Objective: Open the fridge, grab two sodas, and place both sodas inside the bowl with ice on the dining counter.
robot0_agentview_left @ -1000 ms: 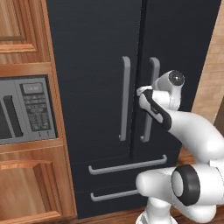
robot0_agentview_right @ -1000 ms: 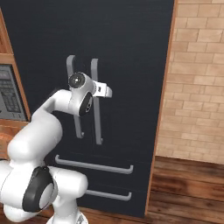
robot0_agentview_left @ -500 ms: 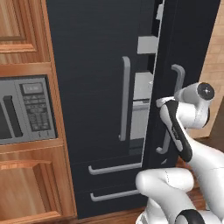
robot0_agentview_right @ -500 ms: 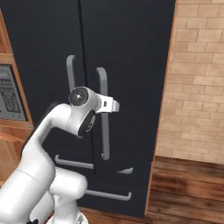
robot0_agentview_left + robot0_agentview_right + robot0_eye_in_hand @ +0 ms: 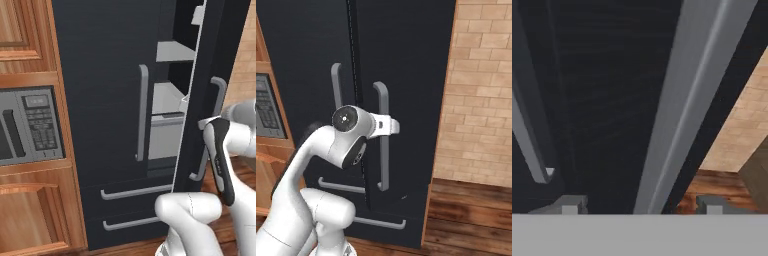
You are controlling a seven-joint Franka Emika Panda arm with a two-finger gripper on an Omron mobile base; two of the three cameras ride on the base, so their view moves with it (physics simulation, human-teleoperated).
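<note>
Claw [image 5: 637, 205] astride fridge [image 5: 100, 100] handle [image 5: 682, 110]

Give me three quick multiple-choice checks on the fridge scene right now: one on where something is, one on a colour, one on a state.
1. Where does the microwave sit relative to the fridge in the left base view?
A. to its left, in the wood cabinets
B. to its right
C. on top of it

2. What colour are the door handles?
A. red
B. grey
C. yellow

3. How is the right door now?
A. fully shut
B. removed
C. swung partly open, shelves visible

Answers: 1 A, it is built into the cabinetry left of the black doors. 2 B, the right handle and left handle are both grey. 3 C, grey shelves show through the gap; the gripper straddles the right handle with its fingers apart.
</note>
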